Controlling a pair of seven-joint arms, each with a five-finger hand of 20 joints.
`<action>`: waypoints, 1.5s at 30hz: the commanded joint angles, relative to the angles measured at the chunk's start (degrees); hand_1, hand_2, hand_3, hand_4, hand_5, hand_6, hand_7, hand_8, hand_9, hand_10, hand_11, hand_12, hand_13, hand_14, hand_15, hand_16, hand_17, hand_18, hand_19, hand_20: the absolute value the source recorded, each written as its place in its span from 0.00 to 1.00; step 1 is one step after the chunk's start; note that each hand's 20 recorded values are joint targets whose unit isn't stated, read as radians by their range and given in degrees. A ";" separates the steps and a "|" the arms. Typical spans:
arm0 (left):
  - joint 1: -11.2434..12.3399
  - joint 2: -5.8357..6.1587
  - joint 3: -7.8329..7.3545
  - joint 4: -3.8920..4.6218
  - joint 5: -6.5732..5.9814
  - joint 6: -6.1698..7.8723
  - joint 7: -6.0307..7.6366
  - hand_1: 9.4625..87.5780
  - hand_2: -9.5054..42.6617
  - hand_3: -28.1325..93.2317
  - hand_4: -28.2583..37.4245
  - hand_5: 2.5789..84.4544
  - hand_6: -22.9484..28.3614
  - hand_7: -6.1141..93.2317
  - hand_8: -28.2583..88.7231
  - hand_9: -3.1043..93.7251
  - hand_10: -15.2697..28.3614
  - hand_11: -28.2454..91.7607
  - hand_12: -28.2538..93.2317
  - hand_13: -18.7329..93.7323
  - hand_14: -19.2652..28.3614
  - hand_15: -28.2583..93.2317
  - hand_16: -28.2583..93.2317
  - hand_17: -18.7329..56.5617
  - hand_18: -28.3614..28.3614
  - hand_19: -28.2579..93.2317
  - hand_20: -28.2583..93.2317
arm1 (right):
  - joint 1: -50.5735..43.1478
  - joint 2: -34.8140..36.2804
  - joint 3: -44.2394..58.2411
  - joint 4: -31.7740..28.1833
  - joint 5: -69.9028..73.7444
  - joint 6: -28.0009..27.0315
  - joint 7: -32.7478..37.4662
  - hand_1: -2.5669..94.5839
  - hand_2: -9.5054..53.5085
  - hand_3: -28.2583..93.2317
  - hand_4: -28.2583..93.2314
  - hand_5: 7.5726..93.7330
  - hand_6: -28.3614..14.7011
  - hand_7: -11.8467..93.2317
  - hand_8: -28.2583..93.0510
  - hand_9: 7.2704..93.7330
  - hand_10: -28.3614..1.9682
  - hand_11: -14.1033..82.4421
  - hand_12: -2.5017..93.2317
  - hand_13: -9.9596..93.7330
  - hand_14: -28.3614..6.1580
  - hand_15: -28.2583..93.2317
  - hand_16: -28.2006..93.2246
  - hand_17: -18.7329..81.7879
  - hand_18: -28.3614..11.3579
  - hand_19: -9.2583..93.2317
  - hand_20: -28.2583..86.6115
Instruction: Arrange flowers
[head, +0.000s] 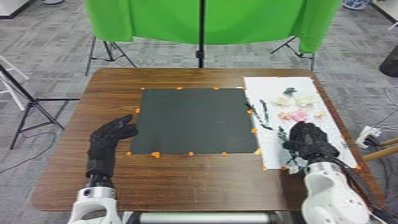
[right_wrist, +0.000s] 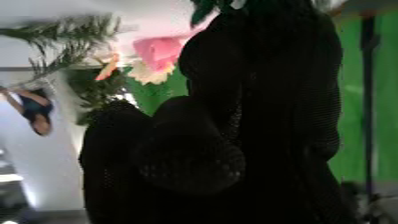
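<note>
Spreading under everything, the brown tabletop (head: 111, 175) carries a dark square mat (head: 195, 120) in its middle and a white sheet (head: 271, 85) along its right side; the left hand (head: 111, 132) lies beside the mat's left edge, loosely open, nothing in its hold, well apart from the flowers; the right hand (head: 311, 142) is over the nearer part of the sheet, far closer to the work, though I cannot tell how far open it is or whether it has hold of a stem; leafy green stems (head: 265, 112) lie along the sheet's left side, their long axis running mostly away from the robot; cream flowers (head: 305, 100) lie farther up the sheet, and pink flowers (head: 294, 116) just ahead of the right hand and slightly to its left; the step looks like picking out a flower or sprig, and the right arm seems the one to do it; with the stems lying nearly in line with that forearm, a grasp would probably need to close across them from the sides, without dragging the blossoms nearby.
</note>
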 joint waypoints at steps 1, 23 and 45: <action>0.61 0.20 -0.13 0.25 -0.25 -0.71 -0.43 0.28 0.16 0.77 0.11 0.62 0.52 0.25 0.17 0.58 0.68 0.48 0.34 0.53 0.80 0.61 0.19 0.26 0.76 0.41 0.41 | 3.52 0.05 0.24 -6.19 4.76 3.73 -0.57 0.96 0.00 0.00 0.70 0.83 0.60 0.49 0.40 0.93 0.59 0.59 0.46 1.00 0.80 0.77 0.44 0.96 0.60 1.00 0.60; -1.17 4.60 -4.62 5.98 -7.15 2.20 4.17 0.10 0.52 0.72 0.00 0.58 0.53 0.16 0.18 0.49 0.67 0.38 0.30 0.45 0.73 0.43 0.19 0.30 0.69 0.32 0.37 | 35.29 -17.67 -33.98 10.97 28.20 -1.49 -2.24 0.96 0.00 0.00 0.72 0.82 0.59 0.51 0.39 0.92 0.57 0.62 0.44 1.00 0.80 0.78 0.43 0.97 0.60 1.00 0.62; -1.85 4.82 -1.32 5.97 -6.35 0.27 2.76 0.08 0.50 0.76 0.00 0.57 0.54 0.17 0.18 0.50 0.68 0.39 0.31 0.46 0.74 0.45 0.19 0.29 0.70 0.33 0.37 | 42.42 -24.41 -44.12 23.89 34.11 7.88 0.98 0.96 0.00 0.00 0.71 0.80 0.59 0.53 0.39 0.92 0.57 0.61 0.42 1.00 0.79 0.76 0.43 0.97 0.63 0.99 0.58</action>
